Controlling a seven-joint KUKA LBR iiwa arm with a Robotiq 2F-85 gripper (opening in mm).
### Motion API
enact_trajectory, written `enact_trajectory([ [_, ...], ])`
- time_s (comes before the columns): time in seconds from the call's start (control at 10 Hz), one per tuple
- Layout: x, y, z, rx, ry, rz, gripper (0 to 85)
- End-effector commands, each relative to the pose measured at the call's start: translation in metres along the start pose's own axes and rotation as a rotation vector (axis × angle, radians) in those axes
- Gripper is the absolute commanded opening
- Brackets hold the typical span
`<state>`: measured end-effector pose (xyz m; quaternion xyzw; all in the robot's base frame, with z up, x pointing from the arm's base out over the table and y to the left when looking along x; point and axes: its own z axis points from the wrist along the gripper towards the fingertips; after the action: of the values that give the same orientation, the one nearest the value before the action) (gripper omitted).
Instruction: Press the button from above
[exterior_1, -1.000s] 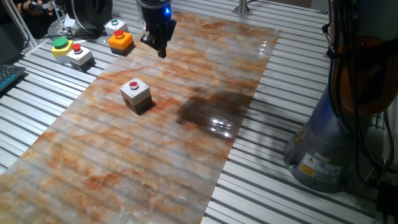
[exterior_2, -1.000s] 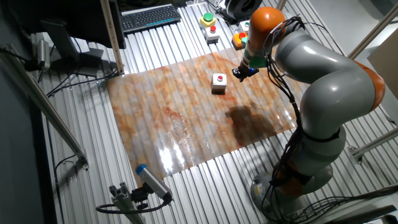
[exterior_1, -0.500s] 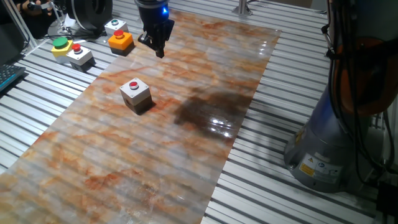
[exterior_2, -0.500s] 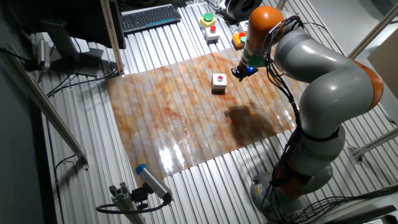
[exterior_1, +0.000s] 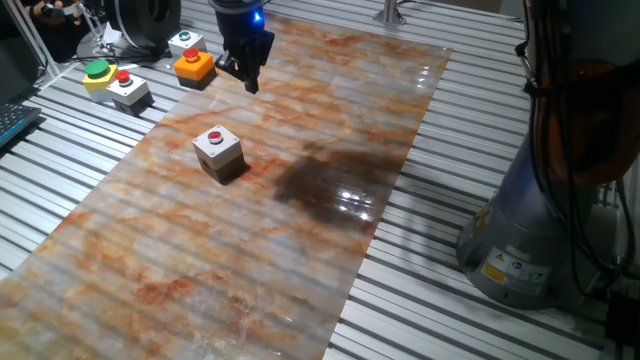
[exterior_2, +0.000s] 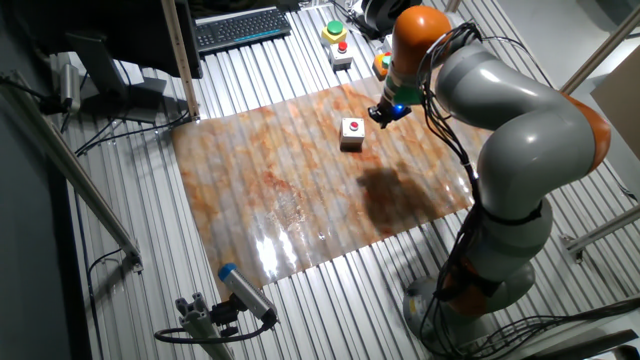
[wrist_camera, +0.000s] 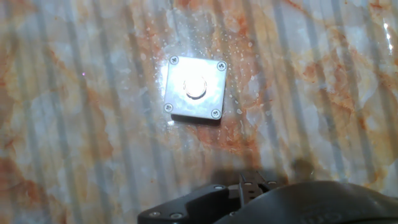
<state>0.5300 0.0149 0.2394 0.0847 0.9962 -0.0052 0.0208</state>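
Note:
The button (exterior_1: 215, 137) is a small red cap on a grey-white cube that stands on the marbled mat (exterior_1: 250, 250). The other fixed view shows the button (exterior_2: 352, 126) too, and in the hand view the button (wrist_camera: 196, 87) lies above centre, looking pale under glare. My gripper (exterior_1: 251, 84) hangs in the air behind and to the right of the cube, well apart from it. In the other fixed view the gripper (exterior_2: 380, 117) sits just right of the box. The gripper (wrist_camera: 251, 182) shows at the bottom edge of the hand view, fingertips together with nothing between them.
Off the mat at the far left stand a yellow box with a green button (exterior_1: 97, 72), a grey box with a red button (exterior_1: 127, 89), an orange box (exterior_1: 194, 65) and a white box (exterior_1: 186, 41). The robot base (exterior_1: 525, 235) is at the right.
The gripper has drifted left and a little toward the far edge of the mat. The cube has not moved.

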Motion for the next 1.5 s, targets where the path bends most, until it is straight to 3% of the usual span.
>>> enact_trajectory([
  [0.0, -0.002, 0.001, 0.000, 0.001, 0.000, 0.000, 0.0],
  [0.6, -0.016, 0.019, -0.010, 0.015, 0.024, 0.028, 0.0],
  [0.8, -0.025, 0.018, -0.013, 0.012, 0.033, 0.024, 0.0],
  [1.1, -0.037, 0.026, -0.006, 0.015, 0.033, 0.038, 0.0],
  [1.4, -0.041, 0.028, 0.001, 0.015, 0.029, 0.043, 0.0],
])
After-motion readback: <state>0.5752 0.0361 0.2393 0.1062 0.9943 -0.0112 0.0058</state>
